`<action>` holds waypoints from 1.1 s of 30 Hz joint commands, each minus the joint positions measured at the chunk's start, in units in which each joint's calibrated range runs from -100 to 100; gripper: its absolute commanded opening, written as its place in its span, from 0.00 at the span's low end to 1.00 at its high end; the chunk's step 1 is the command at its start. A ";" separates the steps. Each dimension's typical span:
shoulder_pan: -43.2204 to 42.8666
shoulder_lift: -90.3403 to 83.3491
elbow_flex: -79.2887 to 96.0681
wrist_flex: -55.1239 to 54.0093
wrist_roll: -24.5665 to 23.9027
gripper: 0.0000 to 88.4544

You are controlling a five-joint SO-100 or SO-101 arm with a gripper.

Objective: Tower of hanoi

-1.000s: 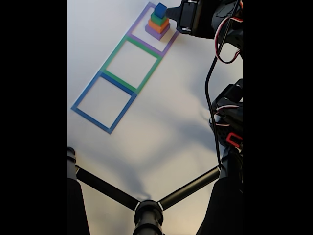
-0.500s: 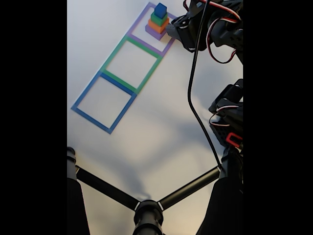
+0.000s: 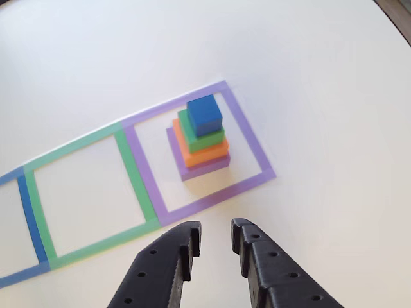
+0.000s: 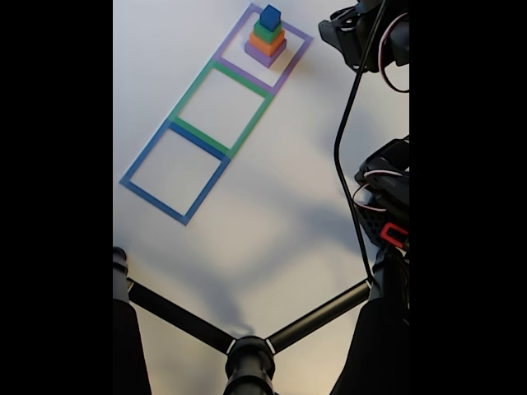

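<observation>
In the other view, the end effector point(image 3: 212, 247) sits at the bottom edge with its two black fingers parted by a narrow gap and nothing between them: released and empty. Straight ahead of the fingertips, past the near purple border, stands the stack: a blue cube point(image 3: 205, 115) on a green block point(image 3: 200, 135), on an orange block point(image 3: 202, 151), on a purple base point(image 3: 205, 164), all inside the purple square point(image 3: 247, 138). Ahead and to the left lies the empty green square point(image 3: 130, 176), and farther left a strip of the blue square point(image 3: 24, 205).

The gap looks narrower than the cube, so my worry is that a finger clips it on approach, or catches the green block below and shoves the whole stack askew. Opening wider first would help.

In the fixed view, the end effector point(image 4: 331, 34) hangs clear of the stack point(image 4: 266, 37), which lies just off to its left. The white table point(image 4: 272, 189) is bare around the three squares, leaving free room toward the green and blue squares point(image 4: 174, 173); a black stand point(image 4: 247, 350) sits well away near the bottom.
</observation>
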 commanded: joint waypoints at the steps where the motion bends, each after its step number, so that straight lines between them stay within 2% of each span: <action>1: 3.77 -2.86 0.54 -0.71 0.94 0.04; 9: 10.93 -8.55 12.90 -9.05 0.94 0.19; 17: 8.04 -11.27 26.89 -22.16 0.94 0.30; 22: 6.05 -10.79 41.52 -41.91 0.94 0.39; 24: 5.75 -9.35 48.97 -53.48 0.94 0.49; 26: 5.21 -7.35 53.61 -61.82 0.94 0.48; 29: 3.61 -5.98 54.79 -63.44 0.94 0.46; 33: 2.01 -4.70 56.06 -66.19 0.94 0.50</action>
